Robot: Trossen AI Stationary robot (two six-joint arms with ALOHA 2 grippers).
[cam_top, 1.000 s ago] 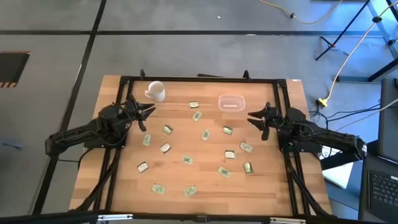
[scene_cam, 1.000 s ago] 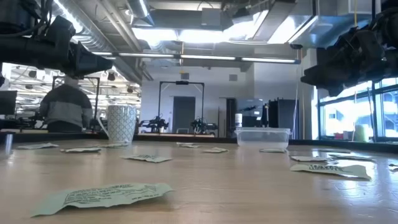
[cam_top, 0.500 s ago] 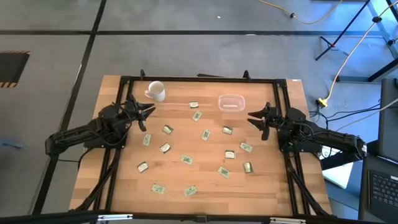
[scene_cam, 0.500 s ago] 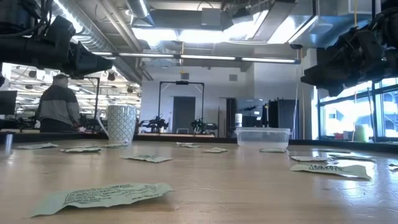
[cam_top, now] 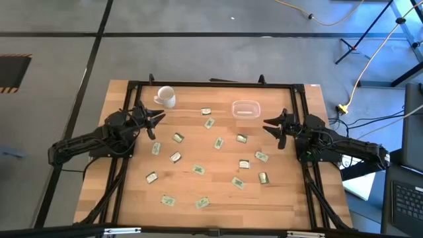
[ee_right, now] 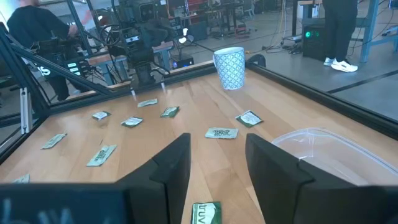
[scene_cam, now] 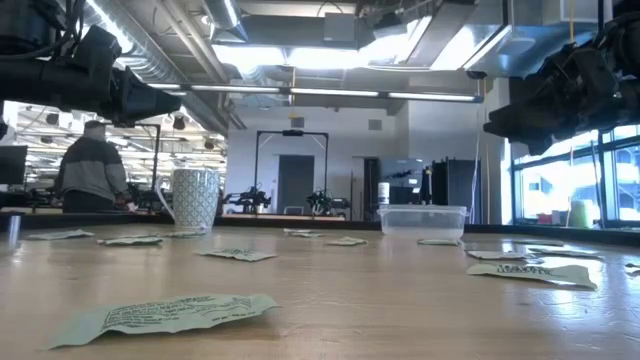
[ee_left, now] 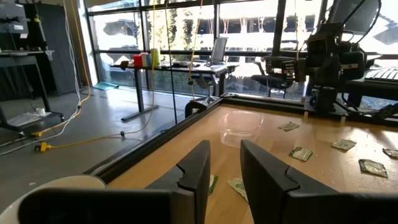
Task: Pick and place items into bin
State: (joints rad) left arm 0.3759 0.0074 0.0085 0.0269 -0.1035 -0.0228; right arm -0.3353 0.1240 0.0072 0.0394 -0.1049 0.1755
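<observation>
- The tabletop [cam_top: 218,192] carries the whole job untouched: pale green and white packets [cam_top: 218,143] lie scattered across it, all outside the bin [cam_top: 245,108], which sits empty at the far edge, well to the right of the white mug [cam_top: 165,96].
- The task looks to be at its very start, with no packet lifted and neither arm committed to one.
- The right tool [cam_top: 269,125] hovers above the wood just in front of and to the right of the bin, its fingers [ee_right: 166,171] parted with a clear gap and nothing between them. In its wrist view a packet [ee_right: 206,213] lies directly below the gap, with the bin's rim [ee_right: 323,144] off to the right.
- The left tool [cam_top: 158,117] hangs in the air on the far side of the mug from the bin, its fingers [ee_left: 196,167] likewise apart and empty, touching nothing. Packets [ee_left: 238,186] show on the wood beneath it.
- The likely next move is a descent onto the nearest packet: these lie flat and thin, so the fingers would need to reach the surface and close on an edge before the short carry to the bin.
- A person [scene_cam: 92,168] stands in the room beyond, well away from the arms.
</observation>
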